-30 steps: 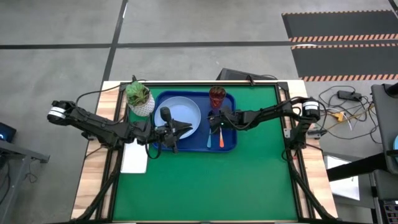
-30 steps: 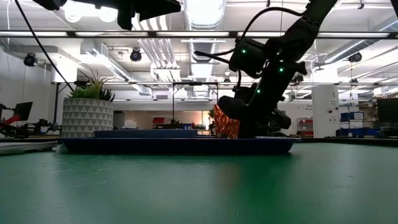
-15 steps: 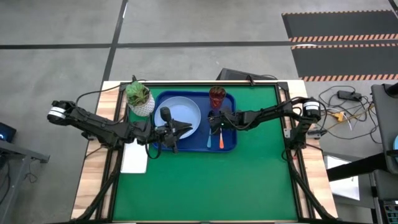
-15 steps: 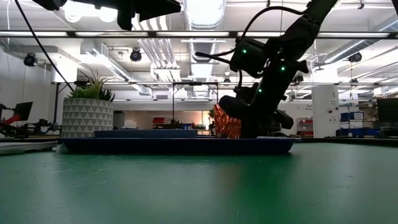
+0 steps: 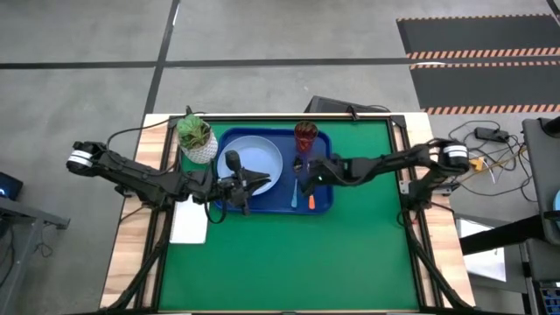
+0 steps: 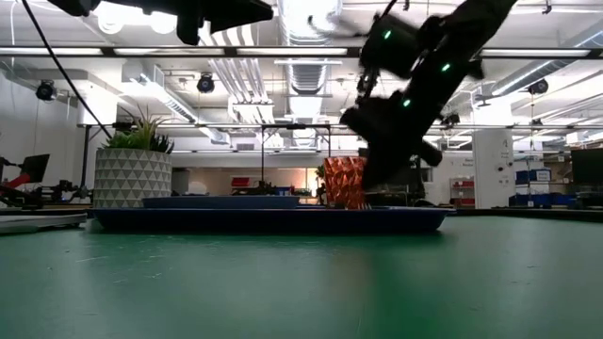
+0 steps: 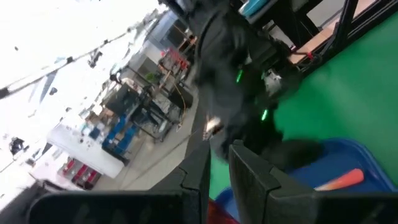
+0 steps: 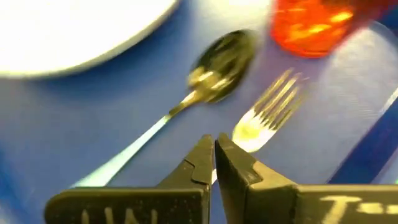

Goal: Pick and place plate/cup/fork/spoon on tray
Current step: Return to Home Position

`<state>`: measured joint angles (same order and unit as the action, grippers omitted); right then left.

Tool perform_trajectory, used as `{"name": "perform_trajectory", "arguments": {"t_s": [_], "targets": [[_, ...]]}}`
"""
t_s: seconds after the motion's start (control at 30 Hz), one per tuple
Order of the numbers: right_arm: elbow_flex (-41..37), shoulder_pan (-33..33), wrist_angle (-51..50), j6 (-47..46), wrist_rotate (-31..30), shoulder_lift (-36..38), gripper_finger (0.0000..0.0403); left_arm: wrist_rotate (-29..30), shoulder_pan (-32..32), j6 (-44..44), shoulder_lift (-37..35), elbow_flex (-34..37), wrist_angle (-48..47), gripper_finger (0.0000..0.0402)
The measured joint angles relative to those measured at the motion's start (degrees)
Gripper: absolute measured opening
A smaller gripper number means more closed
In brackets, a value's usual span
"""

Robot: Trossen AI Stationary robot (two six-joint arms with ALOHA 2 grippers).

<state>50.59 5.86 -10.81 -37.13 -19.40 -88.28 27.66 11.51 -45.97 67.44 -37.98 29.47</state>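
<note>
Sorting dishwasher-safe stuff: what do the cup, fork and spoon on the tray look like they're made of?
Cup: translucent reddish plastic or glass, light glows through it. Fork: shiny metal tines; orange handle, probably plastic. Spoon: reflective metal bowl; pale teal handle, likely plastic.

A robotics lab or workshop is showing: exposed ceiling ducts (image 6: pixel 236 75), strip lights (image 6: pixel 311 19), equipment shelves (image 6: pixel 542 184) lining the background, hazard-striped mats (image 5: pixel 472 52) at two o'clock.

Even overhead light on the table, glaring ceiling lamps, both wrist views blurred
</note>
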Motion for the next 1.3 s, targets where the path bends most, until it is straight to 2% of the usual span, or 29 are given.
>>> {"name": "perform_trajectory", "arguments": {"t_s": [0.1,0.2,0.27,0.33,0.4,0.47,0.67,0.97,1.3], "targets": [[-1.90,-3.80,-0.14,3.82,-0.43,3.81,0.0009,2.09,0.51,2.60,-2.93,0.91,-5.11,0.0040],[-5.16,-7.82,1.09,8.75,-3.20,9.26,0.0009,3.27,0.58,11.13,-9.84,2.08,-19.85,0.0040],[-8.56,-10.19,4.17,13.57,-3.11,13.60,0.0009,-1.20,0.50,19.58,-15.12,2.56,-28.62,0.0040],[-13.14,-12.11,9.81,18.36,-2.88,18.43,0.0009,-10.03,0.52,25.05,-20.67,3.94,-33.03,0.0040],[-18.39,-13.08,17.70,22.10,-2.90,23.28,0.0009,-18.25,0.61,26.03,-25.28,6.55,-33.05,0.0040],[-24.00,-13.18,25.47,24.11,-2.79,27.69,0.0009,-21.96,0.58,26.21,-29.79,9.33,-32.01,0.0040],[-36.93,-13.11,40.21,27.62,-1.04,39.20,0.0009,-22.23,0.56,26.37,-40.50,17.57,-24.73,0.0040],[-45.32,-13.11,41.36,29.75,-1.02,52.99,0.0009,-21.29,0.56,26.84,-51.80,25.14,-24.38,0.0040],[-49.75,-13.08,40.97,33.01,-1.04,61.39,0.0009,-21.16,0.56,30.68,-61.48,30.92,-24.34,0.0040]]}}
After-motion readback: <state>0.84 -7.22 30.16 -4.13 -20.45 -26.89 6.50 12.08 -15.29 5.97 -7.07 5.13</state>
